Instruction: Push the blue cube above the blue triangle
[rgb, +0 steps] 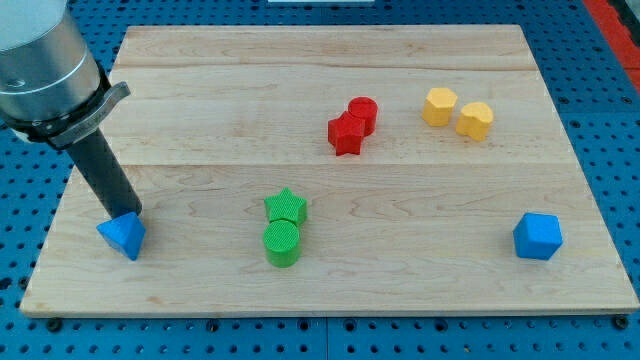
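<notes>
Two blue blocks sit at opposite ends of the lower part of the frame: the blue triangle (122, 236) at lower left and the blue cube (538, 237) at lower right, well apart. My tip (124, 214) touches the triangle's upper edge, so it is nowhere near the cube. No claw exists on this rod, so nothing is open, closed or gripping.

Between the two lie a green star (286, 207) touching a green cylinder (283, 243), and higher up a red star (345, 134) against a red cylinder (362, 113); two yellow blocks (457, 112) sit upper right.

To do this well, I judge the tip should leave the triangle undisturbed, travel round to the cube's right side, then push leftward along the bare strip of tabletop (200, 170) between the greens and reds (a straight line along the bottom would hit the greens), stopping just above the triangle.
</notes>
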